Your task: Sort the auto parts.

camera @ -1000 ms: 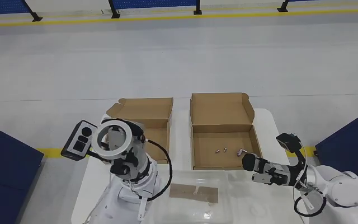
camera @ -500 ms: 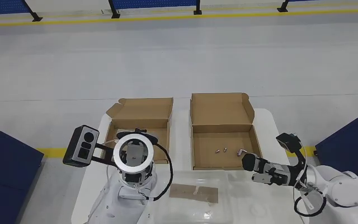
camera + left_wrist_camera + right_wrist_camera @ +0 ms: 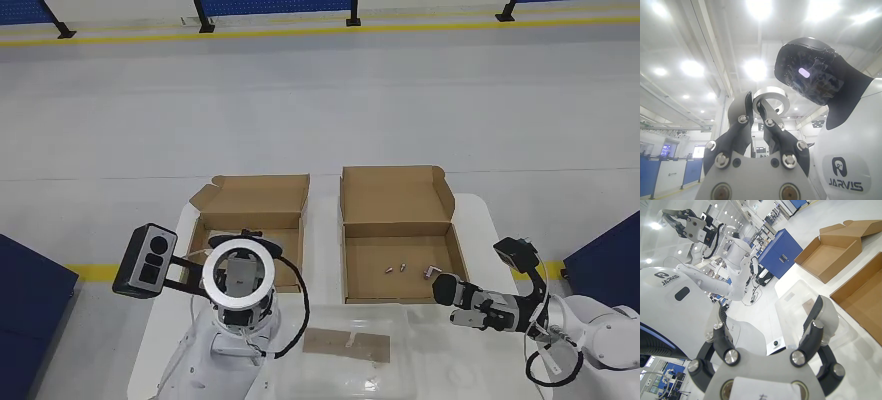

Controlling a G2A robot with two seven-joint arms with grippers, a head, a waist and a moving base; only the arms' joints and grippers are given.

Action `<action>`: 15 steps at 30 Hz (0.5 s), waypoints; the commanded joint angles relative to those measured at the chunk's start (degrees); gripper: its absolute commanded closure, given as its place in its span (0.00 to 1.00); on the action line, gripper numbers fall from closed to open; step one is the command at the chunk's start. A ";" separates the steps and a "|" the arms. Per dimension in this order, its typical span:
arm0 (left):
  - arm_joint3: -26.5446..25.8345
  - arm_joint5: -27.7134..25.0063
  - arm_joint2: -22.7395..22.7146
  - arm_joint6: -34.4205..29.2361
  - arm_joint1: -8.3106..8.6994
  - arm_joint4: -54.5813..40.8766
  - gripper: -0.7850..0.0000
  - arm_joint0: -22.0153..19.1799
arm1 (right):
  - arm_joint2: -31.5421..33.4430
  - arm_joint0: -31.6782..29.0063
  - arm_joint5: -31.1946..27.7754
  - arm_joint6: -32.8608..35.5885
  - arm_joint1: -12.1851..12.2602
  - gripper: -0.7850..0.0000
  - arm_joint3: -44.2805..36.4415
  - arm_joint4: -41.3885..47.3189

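One metal ring (image 3: 772, 90) is clamped in the left pincer (image 3: 754, 104), raised at the top view's lower left. Small parts (image 3: 396, 267) lie in the right-hand cardboard box (image 3: 370, 250). The right pincer (image 3: 770, 306) stands apart, just beside that box, above the worktop (image 3: 470, 230).

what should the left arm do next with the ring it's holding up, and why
Probably lower it toward the left box: the left gripper is shut on the metal ring, held high above the table, and the right box holds only small, different parts.
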 commanded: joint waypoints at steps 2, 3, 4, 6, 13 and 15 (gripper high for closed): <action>-0.15 1.75 -1.94 -3.60 0.24 2.05 1.00 0.24 | 0.00 0.00 0.00 0.00 0.00 0.00 0.00 0.04; 0.16 1.64 -2.85 -4.38 0.35 2.91 1.00 0.35 | 0.00 0.00 0.00 0.00 0.00 0.00 0.00 0.04; 0.57 1.46 -3.73 -4.75 0.45 3.38 1.00 0.51 | 0.00 0.00 0.00 0.00 0.00 0.00 0.00 0.04; 1.68 0.99 -5.70 -5.98 0.69 5.18 1.00 0.63 | 0.00 0.00 0.00 0.00 0.00 0.00 0.00 0.04; 6.71 -3.53 -10.07 -7.60 1.38 5.37 1.00 1.35 | 0.00 0.00 0.00 0.00 0.00 0.00 0.00 0.04; 7.97 -4.55 -10.94 -7.98 1.52 5.33 1.00 1.32 | 0.00 0.00 0.00 0.00 0.00 0.00 0.00 0.04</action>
